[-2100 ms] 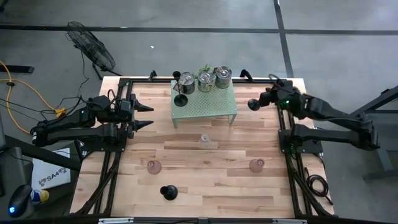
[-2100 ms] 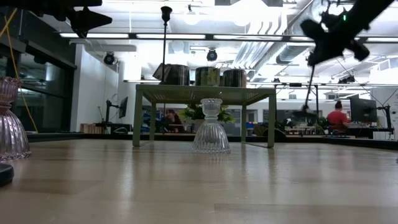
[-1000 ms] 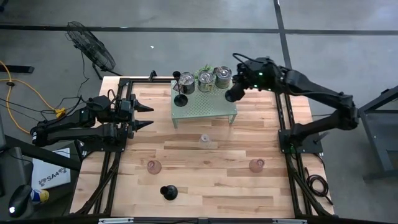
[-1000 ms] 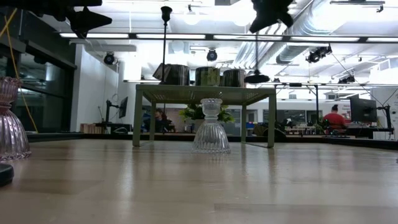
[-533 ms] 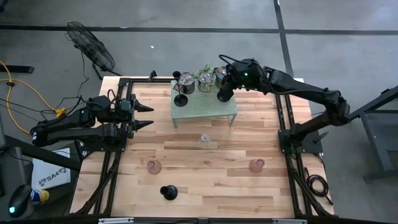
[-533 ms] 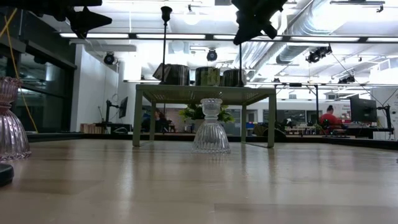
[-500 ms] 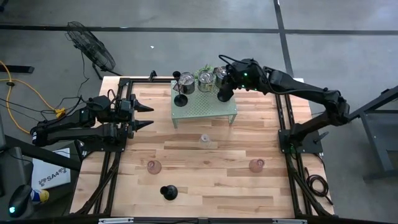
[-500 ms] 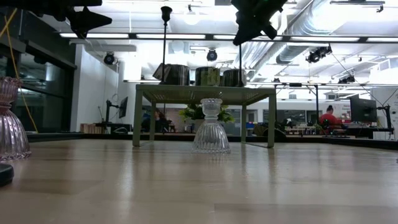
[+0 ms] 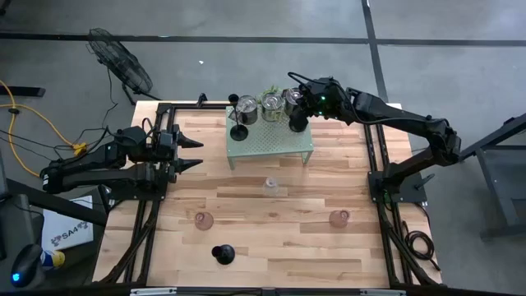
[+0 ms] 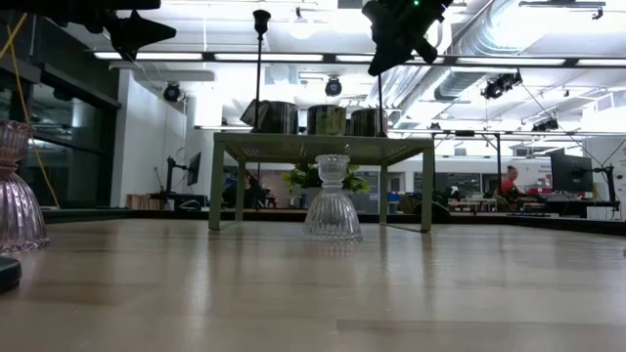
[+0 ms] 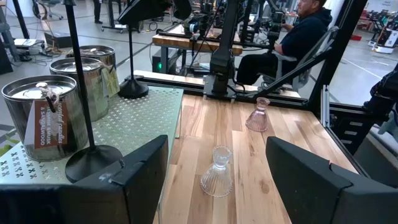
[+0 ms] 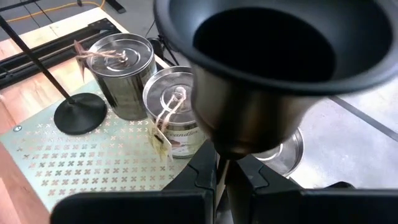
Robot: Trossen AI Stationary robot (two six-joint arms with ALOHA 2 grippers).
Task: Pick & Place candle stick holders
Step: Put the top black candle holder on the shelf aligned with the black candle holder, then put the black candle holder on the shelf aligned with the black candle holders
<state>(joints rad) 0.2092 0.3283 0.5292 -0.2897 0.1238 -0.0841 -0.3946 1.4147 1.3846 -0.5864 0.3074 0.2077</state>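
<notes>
My right gripper (image 9: 304,105) is shut on a black slim-stemmed candle stick holder (image 11: 132,87) over the right part of the pale green rack (image 9: 267,141). The holder's round base (image 9: 297,126) is at the rack's top; I cannot tell whether it touches. Its cup (image 12: 267,56) fills the right wrist view. A second black holder (image 9: 239,131) stands on the rack's left part by its base. My left gripper (image 9: 194,154) is open and empty at the table's left side. Clear (image 9: 269,187), pink (image 9: 204,219) (image 9: 338,218) and black (image 9: 223,254) holders stand on the table. My right gripper pinches the black holder's thin stem (image 12: 221,173) between its two fingers, just below the cup. The fingers (image 12: 205,171) come slanting down from the table's right and lie across the stem. The holder stands upright, its base at the rack's top, beside the silver cups.
Three shiny silver cups (image 9: 246,108) (image 9: 271,107) (image 9: 292,100) stand along the rack's far edge, with a leafy plant (image 9: 269,90) behind. In the low view the clear holder (image 10: 332,200) stands before the rack (image 10: 323,147). People sit in the room beyond.
My right gripper has carried the black holder toward the table's left, from beside the rack's right edge to over the rack, and gone up, so the base now sits at the rack's top next to the silver cups. It has hardly moved in the last half second.
</notes>
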